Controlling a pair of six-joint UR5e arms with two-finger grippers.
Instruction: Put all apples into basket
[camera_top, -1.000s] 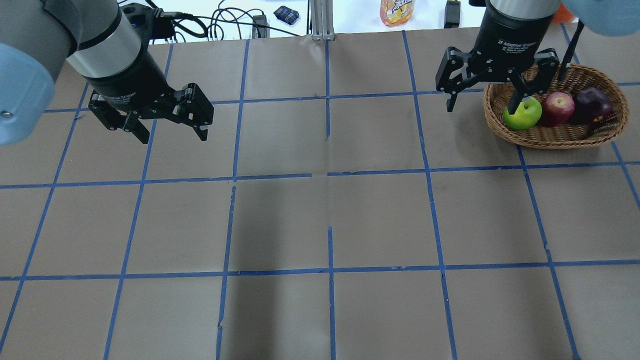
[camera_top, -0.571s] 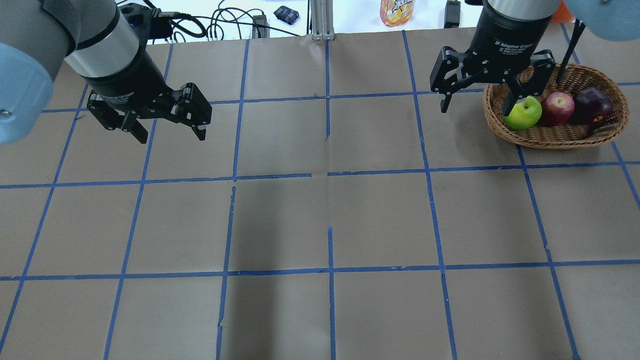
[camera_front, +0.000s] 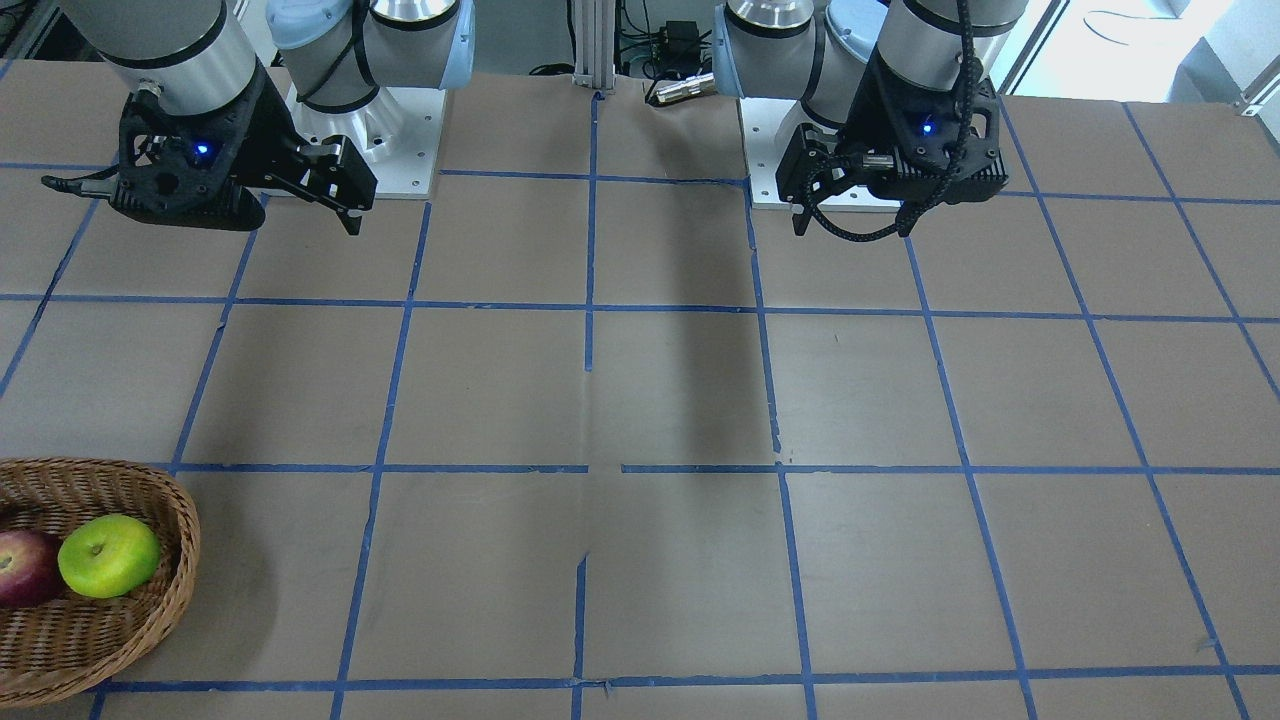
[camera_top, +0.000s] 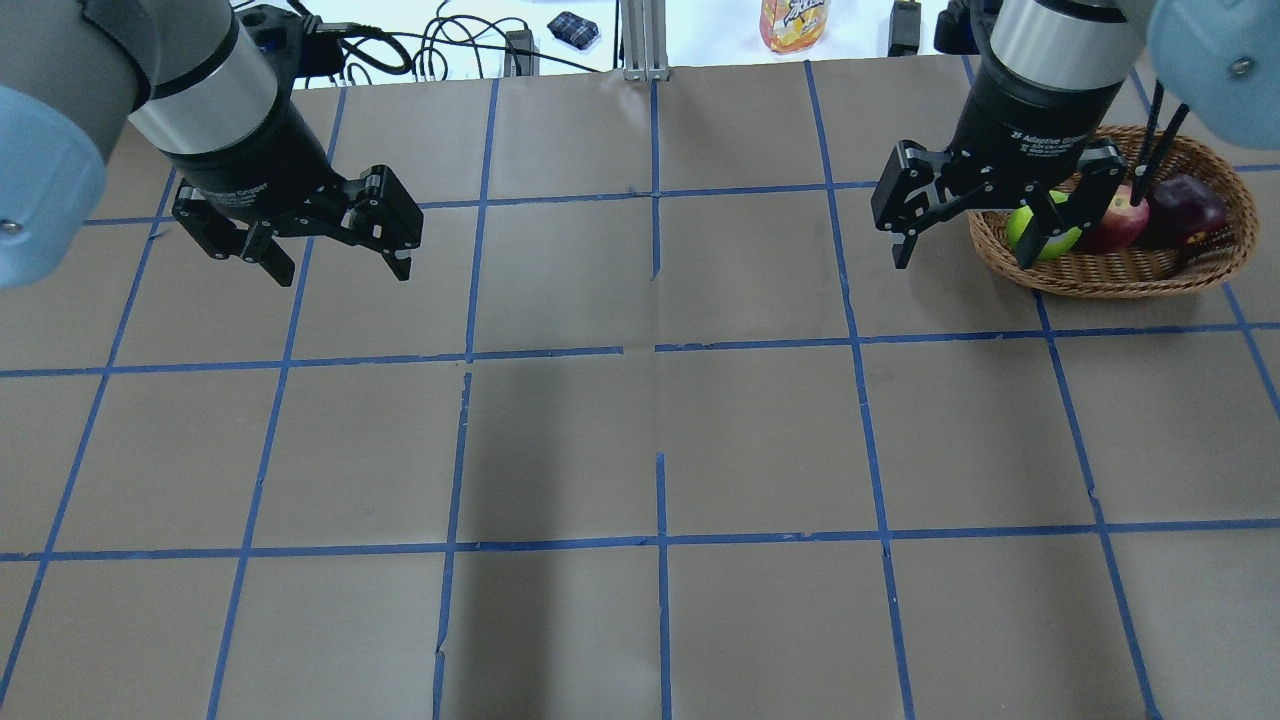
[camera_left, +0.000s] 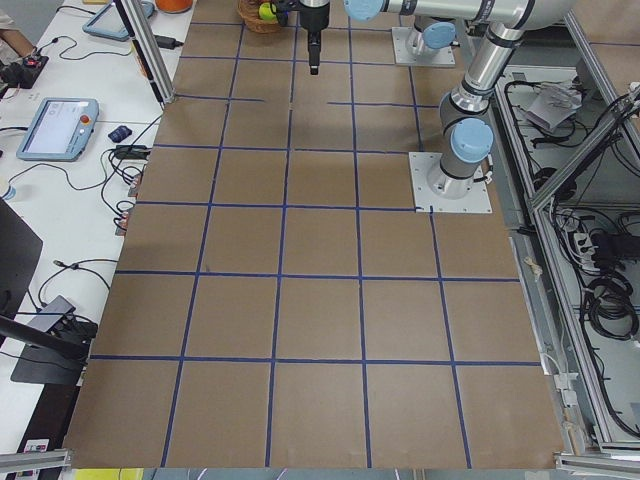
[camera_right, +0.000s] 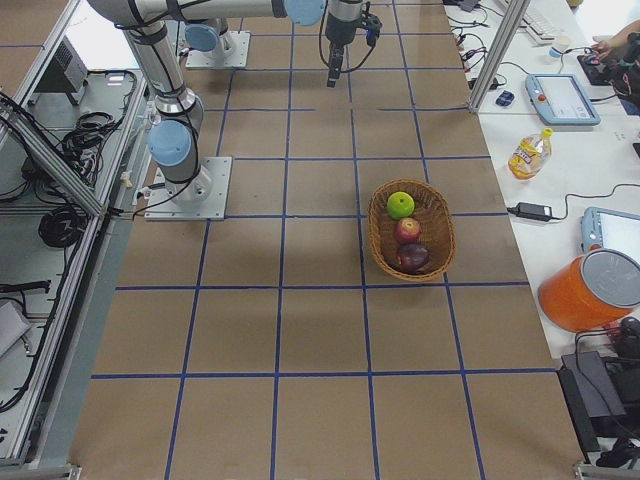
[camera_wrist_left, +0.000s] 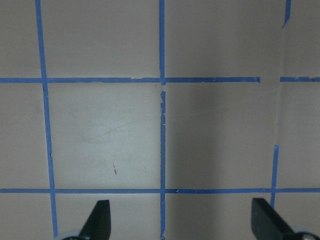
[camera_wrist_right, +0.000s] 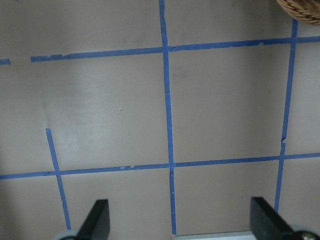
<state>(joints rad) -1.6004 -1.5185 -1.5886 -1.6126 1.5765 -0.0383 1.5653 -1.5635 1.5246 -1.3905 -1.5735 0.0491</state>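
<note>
**Right arm drifts across the basket, all three apples in**

Overhead: since my last look the right gripper (camera_top: 965, 248) has slid toward 6 o'clock. One finger now crosses the green apple (camera_top: 1018, 222) in my sightline. Its fingers are spread, with nothing between them. The left gripper (camera_top: 343, 262) hasn't budged at 10 o'clock, splayed and empty too.

The oval wicker basket (camera_top: 1120, 285), thick-rimmed, sits at 2 o'clock. It holds the green apple, the red apple (camera_top: 1122, 228) and the maroon apple (camera_top: 1185, 205) in a row.

Front view: the glossy green apple touches the red one inside the weave.

Right-side view: the table (camera_right: 320, 330) is brown paper gridded with blue tape (camera_right: 281, 290). An orange tub (camera_right: 590, 290) stands on the side bench (camera_right: 580, 180).

Wrist views: both fingertip pairs are wide apart over the paper. The basket rim shows at 1 o'clock in the right one.
</note>
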